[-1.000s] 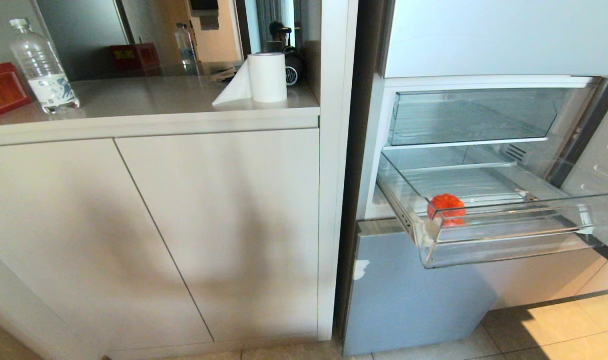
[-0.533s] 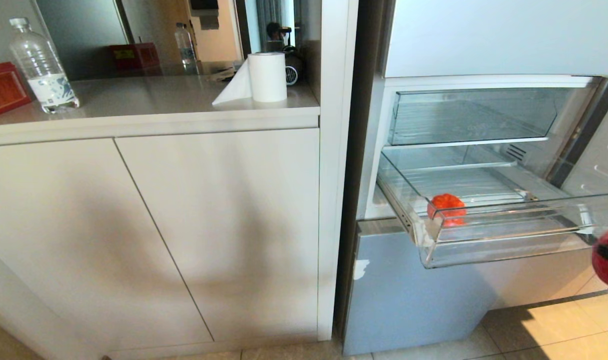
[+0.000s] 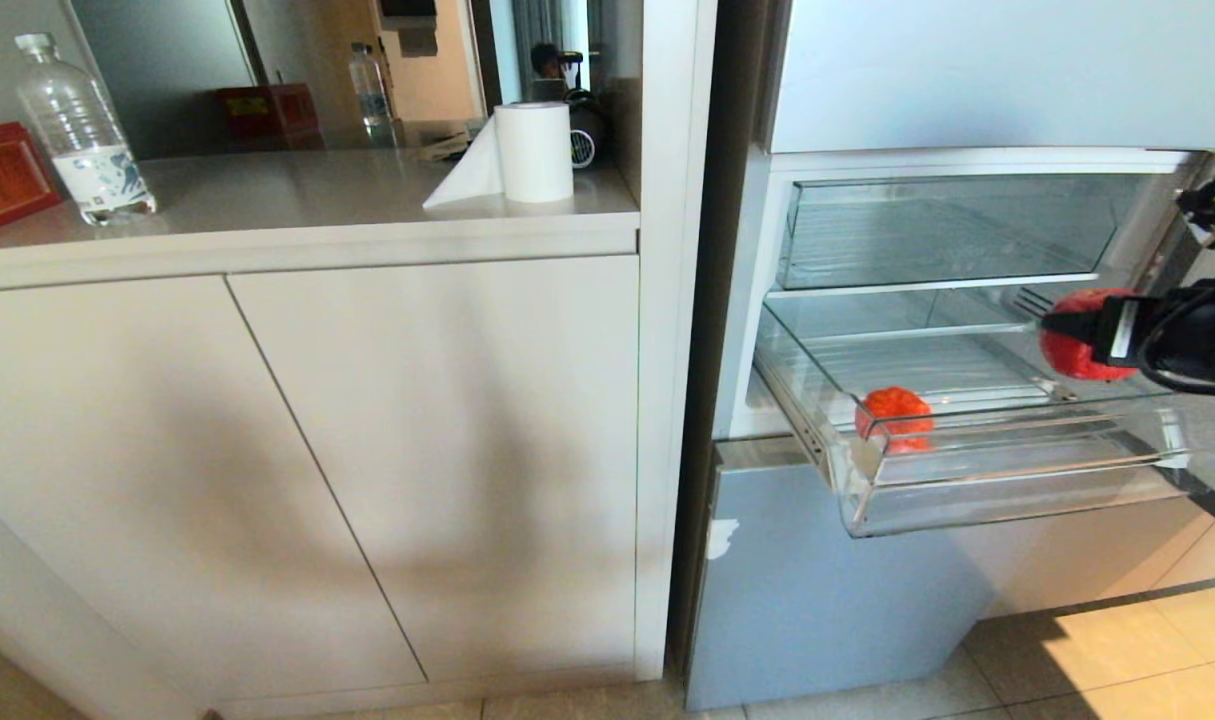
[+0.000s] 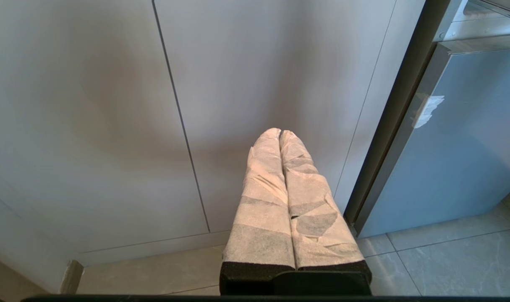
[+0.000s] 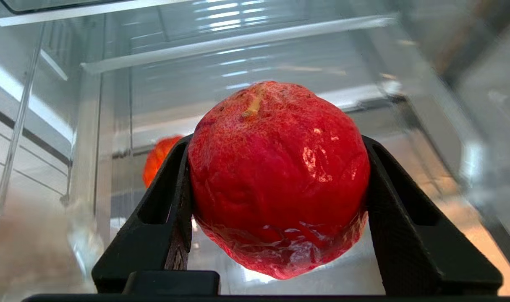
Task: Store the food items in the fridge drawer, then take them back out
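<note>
On the table (image 3: 297,195) at the left stand a water bottle (image 3: 82,130) and a paper towel roll (image 3: 533,152). Low before the cabinet doors (image 4: 112,105), the left hand (image 4: 280,135) hangs with its wrapped fingers pressed together, holding nothing. In the pulled-out fridge drawer (image 3: 997,490), a small orange-red fruit (image 3: 894,415) lies near the front left corner. Farthest right, the right hand (image 5: 275,184) grips a red fruit (image 5: 278,176) between its black fingers, above the drawer's right part.

Drawer (image 3: 967,500) interior open above; orange fruit (image 3: 894,415) front-left.
</note>
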